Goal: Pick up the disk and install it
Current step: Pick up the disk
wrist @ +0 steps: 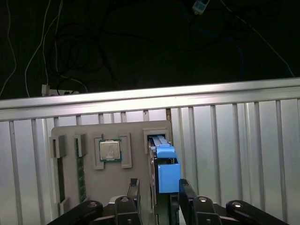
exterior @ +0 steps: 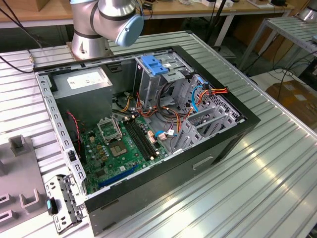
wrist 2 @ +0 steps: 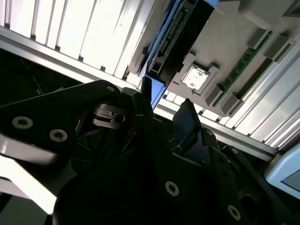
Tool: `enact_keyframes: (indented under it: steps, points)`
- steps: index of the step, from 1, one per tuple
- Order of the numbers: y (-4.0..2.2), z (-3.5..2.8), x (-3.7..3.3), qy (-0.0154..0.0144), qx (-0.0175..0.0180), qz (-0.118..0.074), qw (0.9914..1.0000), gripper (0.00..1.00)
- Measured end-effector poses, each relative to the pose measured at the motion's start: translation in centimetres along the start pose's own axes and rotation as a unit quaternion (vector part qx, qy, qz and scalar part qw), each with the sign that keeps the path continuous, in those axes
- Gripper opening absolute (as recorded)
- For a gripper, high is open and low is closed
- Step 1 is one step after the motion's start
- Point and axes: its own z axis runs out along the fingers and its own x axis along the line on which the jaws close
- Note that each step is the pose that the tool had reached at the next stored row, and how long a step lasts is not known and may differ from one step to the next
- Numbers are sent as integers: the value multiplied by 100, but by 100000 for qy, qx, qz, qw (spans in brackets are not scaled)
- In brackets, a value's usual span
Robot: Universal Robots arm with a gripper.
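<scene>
The gripper [wrist: 159,182] is hanging over a grey tray [wrist: 136,129] with its fingers [wrist: 134,192] spread to either side of the disk [wrist: 168,173]. The disk is standing on edge in a slot of that tray, its blue rail facing the camera in the first wrist view. A gap is showing between the disk and one finger. The other finger is sitting just beside the rail, and I cannot tell whether it is touching. The jaws are standing open, a little wider than the disk.

In the second wrist view the gripper [wrist 2: 166,91] is again straddling the blue end of the disk [wrist 2: 180,35]. A CPU [wrist: 110,151] is lying in its own holder just beside the disk slot, and memory sticks [wrist: 80,164] are standing on edge beyond it. The tray is resting on a ribbed metal table [wrist: 225,140].

In the exterior view the arm [exterior: 106,20] is rising from its base at the far side of the table [exterior: 257,173]. An open case [exterior: 208,153] is lying between that base and the near edge. Inside it, a cage [exterior: 168,79] with a blue handle [exterior: 154,64] is standing at the far side. A power supply [exterior: 81,82] is sitting towards the exterior view's left, and a motherboard [exterior: 124,148] is lying on the floor. Loose cables [exterior: 188,106] are crowding the space beside the cage. A metal bracket [exterior: 62,203] is lying outside the case at the near corner on the exterior view's left.
</scene>
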Motion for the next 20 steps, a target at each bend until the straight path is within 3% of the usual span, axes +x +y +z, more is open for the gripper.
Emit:
enact_keyframes:
  steps: [14,16,17,20]
  points:
    - [17,22,-7,-83,-6,2,100000,46]
    - [25,37,-7,-114,-4,-13,100000,47]
    - [28,47,-7,-150,-9,-22,100000,54]
    - [37,96,-8,-260,-21,-69,100000,54]
